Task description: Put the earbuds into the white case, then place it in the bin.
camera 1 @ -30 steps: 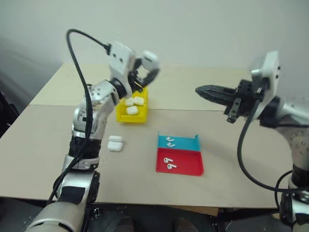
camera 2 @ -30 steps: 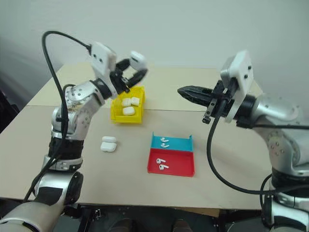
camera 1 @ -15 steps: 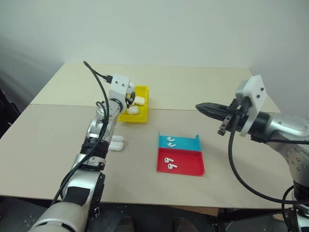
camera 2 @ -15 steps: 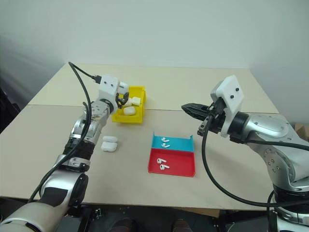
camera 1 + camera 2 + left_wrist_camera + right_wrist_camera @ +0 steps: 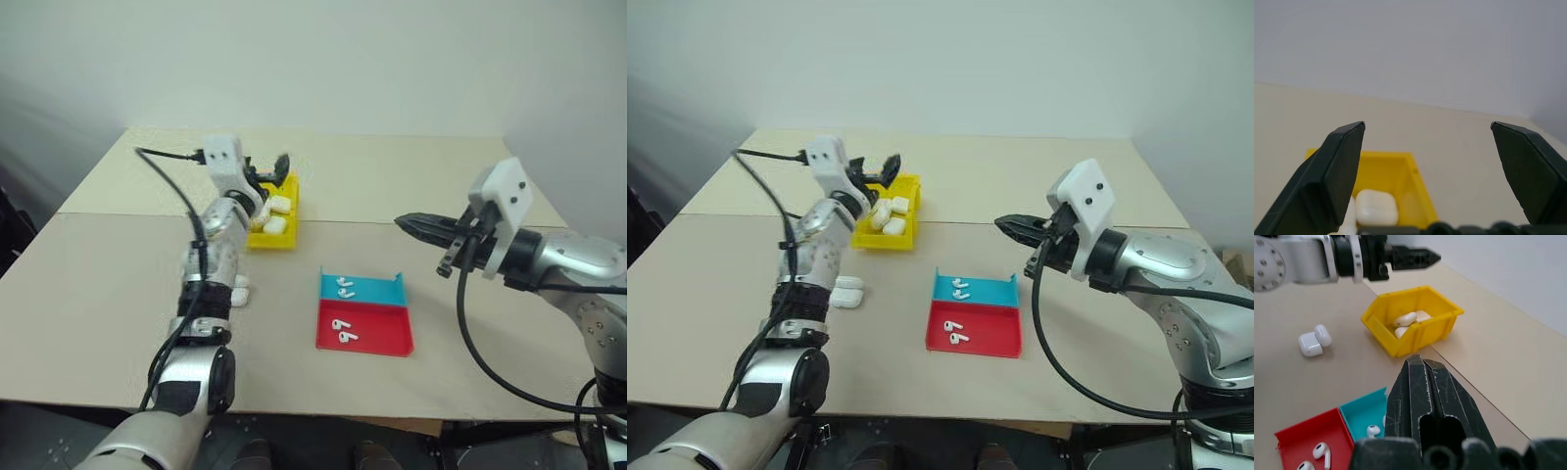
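The yellow bin (image 5: 277,238) stands left of the table's middle with white cases (image 5: 273,224) lying in it. My left gripper (image 5: 269,168) hovers just above the bin's far end, open and holding nothing; the left wrist view looks past its spread fingers (image 5: 1337,166) onto the bin (image 5: 1418,183) and a case (image 5: 1376,208). Another white case (image 5: 1314,339) lies with its lid open on the table, near side of the bin, beside my left forearm. Earbuds (image 5: 345,286) lie in the red-and-blue tray (image 5: 377,340). My right gripper (image 5: 402,222) is shut, in the air right of the tray.
The tray sits at the table's middle, with two earbuds in its blue half and two earbuds (image 5: 342,330) in its red half. A seam (image 5: 118,213) crosses the beige tabletop behind the tray. A plain wall stands behind the table.
My left gripper has opened wide above the bin and sunk a little. The right arm has dropped slightly, still shut. The head camera view has not shifted.
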`<control>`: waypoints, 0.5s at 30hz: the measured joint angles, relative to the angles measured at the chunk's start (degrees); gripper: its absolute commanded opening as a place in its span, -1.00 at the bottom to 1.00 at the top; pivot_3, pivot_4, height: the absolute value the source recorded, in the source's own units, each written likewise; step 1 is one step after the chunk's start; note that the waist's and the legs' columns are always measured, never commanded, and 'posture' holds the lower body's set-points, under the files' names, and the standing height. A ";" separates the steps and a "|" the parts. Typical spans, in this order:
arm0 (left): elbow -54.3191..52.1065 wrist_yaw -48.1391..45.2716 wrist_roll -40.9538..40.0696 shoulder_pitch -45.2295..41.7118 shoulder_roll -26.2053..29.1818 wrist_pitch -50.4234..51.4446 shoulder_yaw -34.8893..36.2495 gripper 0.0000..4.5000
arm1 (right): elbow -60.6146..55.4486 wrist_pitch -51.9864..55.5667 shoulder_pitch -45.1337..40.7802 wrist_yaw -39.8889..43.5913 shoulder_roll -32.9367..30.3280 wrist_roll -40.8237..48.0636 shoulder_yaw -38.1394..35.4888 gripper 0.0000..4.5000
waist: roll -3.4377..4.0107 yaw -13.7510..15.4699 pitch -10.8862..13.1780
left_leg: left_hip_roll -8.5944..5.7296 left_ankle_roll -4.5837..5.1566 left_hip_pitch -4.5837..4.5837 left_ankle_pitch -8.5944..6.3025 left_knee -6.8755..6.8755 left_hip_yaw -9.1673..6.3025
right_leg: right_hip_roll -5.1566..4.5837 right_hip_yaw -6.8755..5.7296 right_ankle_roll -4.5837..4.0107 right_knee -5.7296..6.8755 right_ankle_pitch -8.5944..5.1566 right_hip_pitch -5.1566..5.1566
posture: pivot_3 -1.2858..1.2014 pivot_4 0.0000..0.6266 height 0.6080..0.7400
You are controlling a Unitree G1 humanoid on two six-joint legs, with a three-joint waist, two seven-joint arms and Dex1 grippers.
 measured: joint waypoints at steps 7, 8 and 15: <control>-22.84 -13.73 -3.92 22.12 13.52 10.37 -3.74 0.99 | -0.09 -7.67 15.54 10.40 -4.93 -3.55 -3.53 -1.00 | -0.03 0.19 0.01 | 0.01 -0.13 0.01 0.08 0.03 0.01 | -0.03 -0.01 0.00 0.08 0.00 0.01 | 0.03 -0.52 1.00; -25.85 -15.45 -4.91 24.03 15.57 11.41 -3.63 0.99 | 0.84 -9.69 17.02 12.48 -5.23 -4.04 -4.79 -1.00 | -0.03 0.28 0.02 | 0.00 -0.13 0.04 0.08 0.04 0.01 | -0.03 -0.02 0.01 0.09 0.00 0.03 | 0.03 -0.52 1.00; -44.73 -29.93 -14.52 40.91 32.10 14.92 5.02 0.99 | 11.28 -27.14 27.52 32.84 -10.99 -7.96 -16.83 -1.00 | -0.05 0.31 0.03 | 0.05 -0.13 0.50 0.07 0.02 0.08 | -0.04 -0.04 0.01 0.06 -0.02 0.46 | 0.03 -0.52 1.00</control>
